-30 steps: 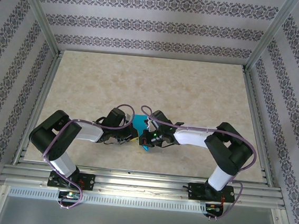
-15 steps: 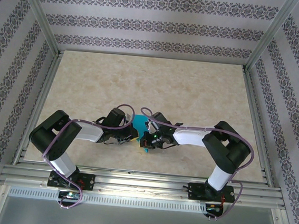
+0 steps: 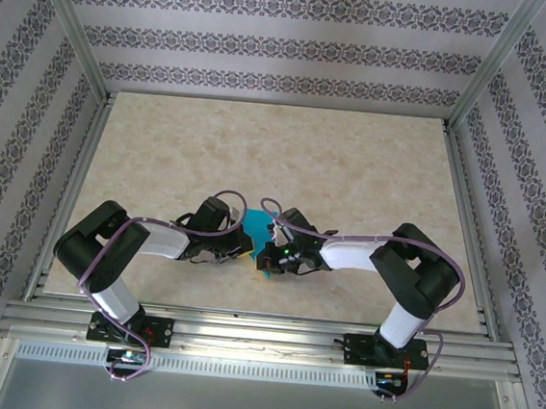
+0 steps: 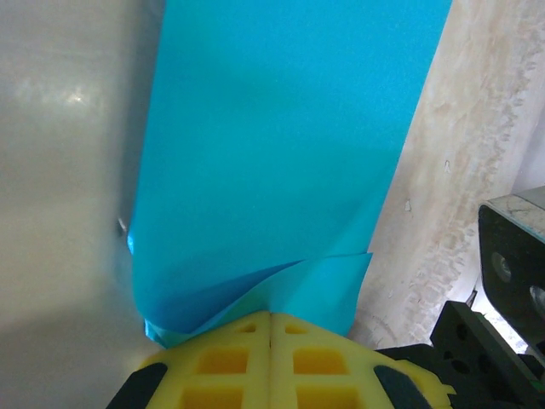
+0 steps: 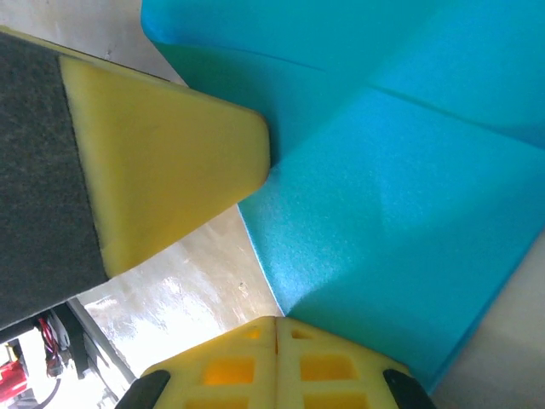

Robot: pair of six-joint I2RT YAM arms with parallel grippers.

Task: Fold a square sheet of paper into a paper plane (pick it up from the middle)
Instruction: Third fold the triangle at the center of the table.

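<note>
Left gripper [image 4: 271, 328] is closed on the near end of the square sheet of paper [image 4: 289, 153]; its yellow pads press together with teal layers pinched between them, and the sheet runs away from the fingers as a long folded strip; right gripper [image 5: 277, 328] is likewise clamped on the sheet, biting it where a diagonal crease runs toward the edge; in the top view the two grippers meet nose to nose near the front middle of the table [image 3: 354, 164], with the paper between them; whether it rests on the surface you cannot tell; read this arrangement as a two-point hold, in which one arm anchors the sheet so the other can set a fold without the thin paper sliding; a yellow pad [image 5: 170, 170], judged to belong to the left gripper, lies against the sheet near the right gripper's bite, so guard against contact between the fingers; expect buckling if you draw the grips apart unevenly; treat the fold in hand as an early one, since no slim dart is formed yet
</note>
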